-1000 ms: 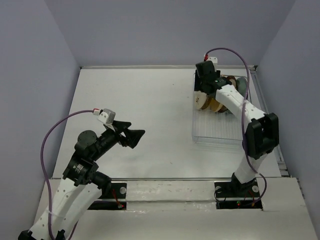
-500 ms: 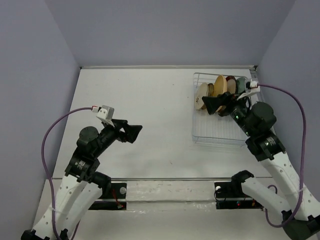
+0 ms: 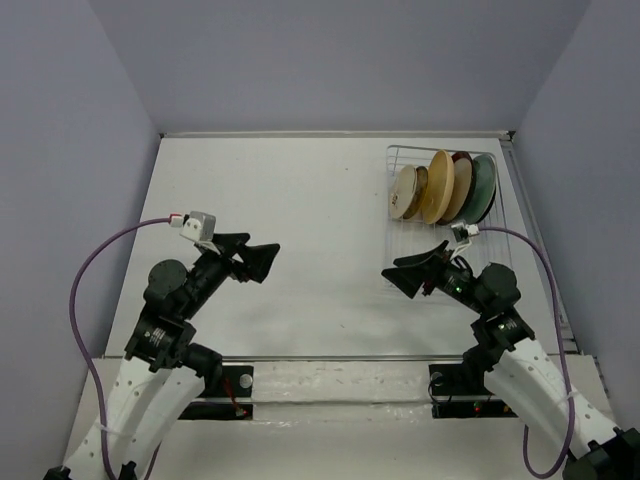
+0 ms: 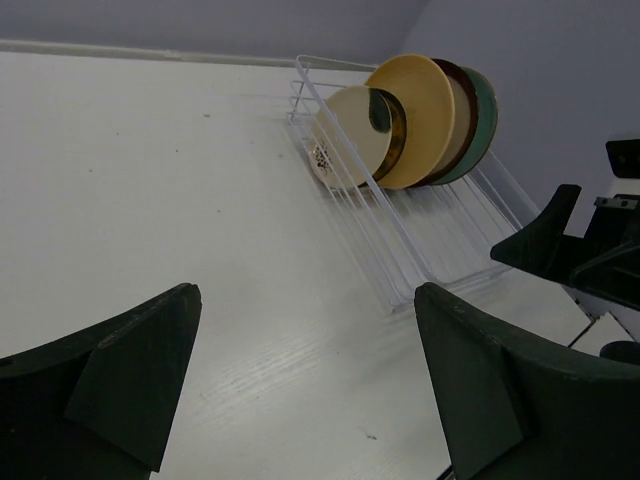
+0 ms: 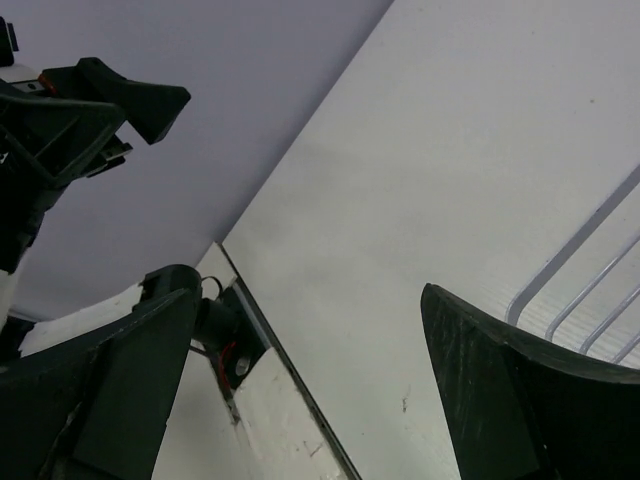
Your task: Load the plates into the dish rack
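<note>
One white table (image 3: 300,190) carries everything. At its 2 o'clock corner lies the dish rack (image 3: 425,235), long side running from 12 to 6 o'clock.

All five plates stand on edge between the dividers at the rack's 12 o'clock end, packed face to face and leaning slightly. The wires hold them upright and the near half of the rack is left bare. From 3 o'clock towards 9 o'clock the row runs through the three larger plates, which are the teal plate (image 3: 485,188), the red-rimmed beige plate (image 3: 463,180) and the peach plate (image 3: 438,187). Then come the small amber plate (image 3: 420,185) and the small cream plate (image 3: 404,193). With every plate slotted, the loading looks complete.

The left arm rises from its base at 7 o'clock, elbow bent, and its wrist aims towards 3 o'clock. The left gripper (image 3: 265,260) hangs over bare table near 9 o'clock, jaws spread wide with nothing between them. The right arm leans in from 5 o'clock and points towards 9 o'clock. The right gripper (image 3: 412,268) hovers at the rack's near-left corner, likewise wide apart and empty, well apart from the plates.
</note>
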